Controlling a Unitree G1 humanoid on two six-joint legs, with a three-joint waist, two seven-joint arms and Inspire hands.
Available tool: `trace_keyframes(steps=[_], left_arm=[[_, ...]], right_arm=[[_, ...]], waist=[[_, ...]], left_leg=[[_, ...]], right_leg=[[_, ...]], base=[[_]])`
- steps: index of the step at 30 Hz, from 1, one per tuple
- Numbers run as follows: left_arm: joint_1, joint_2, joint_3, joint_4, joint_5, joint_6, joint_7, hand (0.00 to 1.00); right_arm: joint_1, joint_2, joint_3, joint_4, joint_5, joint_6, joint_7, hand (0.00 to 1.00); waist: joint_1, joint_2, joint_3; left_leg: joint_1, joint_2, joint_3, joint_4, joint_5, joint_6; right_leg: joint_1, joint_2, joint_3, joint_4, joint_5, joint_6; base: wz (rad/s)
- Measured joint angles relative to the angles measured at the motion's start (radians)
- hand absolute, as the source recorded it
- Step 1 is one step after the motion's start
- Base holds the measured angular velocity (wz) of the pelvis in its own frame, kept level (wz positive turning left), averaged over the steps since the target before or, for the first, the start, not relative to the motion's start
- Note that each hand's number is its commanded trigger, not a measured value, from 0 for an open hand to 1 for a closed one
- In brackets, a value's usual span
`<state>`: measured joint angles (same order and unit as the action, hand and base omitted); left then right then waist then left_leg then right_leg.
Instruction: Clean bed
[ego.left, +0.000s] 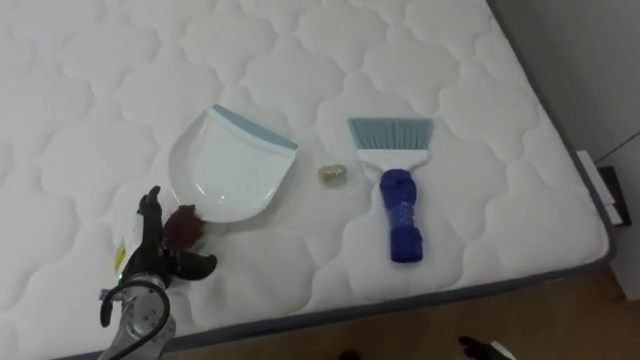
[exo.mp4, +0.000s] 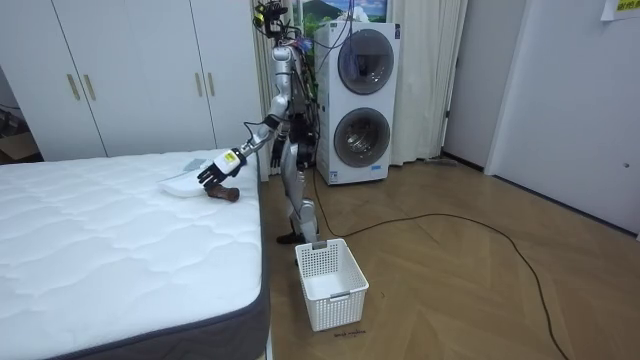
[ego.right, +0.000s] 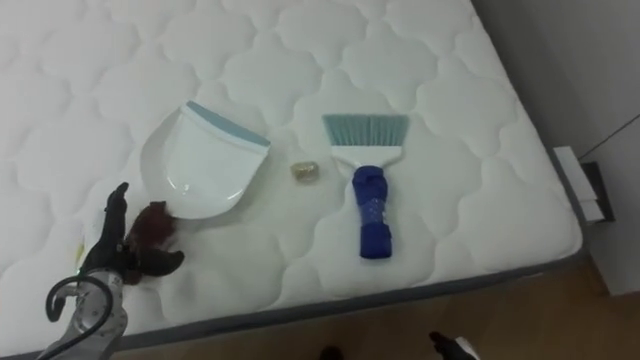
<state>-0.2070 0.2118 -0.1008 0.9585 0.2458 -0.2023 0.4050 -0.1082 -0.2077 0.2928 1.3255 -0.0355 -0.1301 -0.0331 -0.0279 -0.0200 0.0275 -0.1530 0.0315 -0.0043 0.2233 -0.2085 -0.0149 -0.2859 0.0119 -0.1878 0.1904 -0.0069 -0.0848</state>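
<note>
1. Left eye view, far left: your left hand (ego.left: 150, 255) hangs over the mattress (ego.left: 90, 110) close to its near edge. The fingers are spread apart, not closed, with a dark red lump (ego.left: 185, 228) between them and the thumb. Room view puts the hand above the lump, which rests on the mattress. You cannot tell whether they touch.
2. A white dustpan (ego.left: 232, 165) lies flat just beyond the lump, its blue lip turned away from you and somewhat to the right. The lump is the pan's handle, joined to its near rim.
3. A small crumpled scrap (ego.left: 333, 174) lies on the mattress between dustpan and brush, beside the lip and outside the pan.
4. The brush (ego.left: 400, 215) lies flat, pale bristles pointing away from you and dark blue handle toward the bed's edge.
5. Your right hand (ego.left: 485, 348) is a dark shape at the bottom edge, over the wooden floor (exo.mp4: 450, 270). You cannot tell its state.
6. Room view adds the robot standing at the bedside before stacked washing machines (exo.mp4: 362, 100). A white basket (exo.mp4: 335, 300) stands on the floor by its feet, with its white bottom in sight.
</note>
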Motion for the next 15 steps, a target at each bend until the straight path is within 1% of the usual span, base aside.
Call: trace_keyframes(steps=[6, 8, 15], left_arm=[[-0.001, -0.002, -0.001, 0.006, 0.001, 0.0, 0.0, 0.0], [-0.002, -0.002, -0.001, 0.006, 0.001, 0.0, 0.0, 0.0], [-0.006, -0.002, -0.001, 0.007, -0.003, 0.0, 0.006, 0.0]], right_arm=[[0.001, -0.001, 0.001, -0.001, 0.0, -0.001, -0.001, 0.0], [0.001, -0.001, 0.001, 0.0, 0.0, -0.001, -0.004, 0.0], [0.001, -0.001, 0.001, 0.0, 0.0, -0.001, -0.009, 0.0]], waist=[[0.0, 0.001, -0.0004], [-0.002, 0.0, -0.0004], [-0.004, 0.0, -0.0004]], left_leg=[[-0.014, -0.001, 0.001, 0.019, 0.002, -0.001], [-0.017, -0.005, 0.001, 0.023, 0.003, 0.001], [-0.019, -0.008, 0.001, 0.027, 0.004, 0.002]], right_leg=[[-0.008, -0.003, -0.003, 0.003, -0.001, 0.0], [-0.015, -0.009, -0.004, 0.014, -0.006, 0.003], [-0.016, -0.013, -0.003, 0.017, -0.011, 0.008]], base=[[0.0], [0.0], [0.0]])
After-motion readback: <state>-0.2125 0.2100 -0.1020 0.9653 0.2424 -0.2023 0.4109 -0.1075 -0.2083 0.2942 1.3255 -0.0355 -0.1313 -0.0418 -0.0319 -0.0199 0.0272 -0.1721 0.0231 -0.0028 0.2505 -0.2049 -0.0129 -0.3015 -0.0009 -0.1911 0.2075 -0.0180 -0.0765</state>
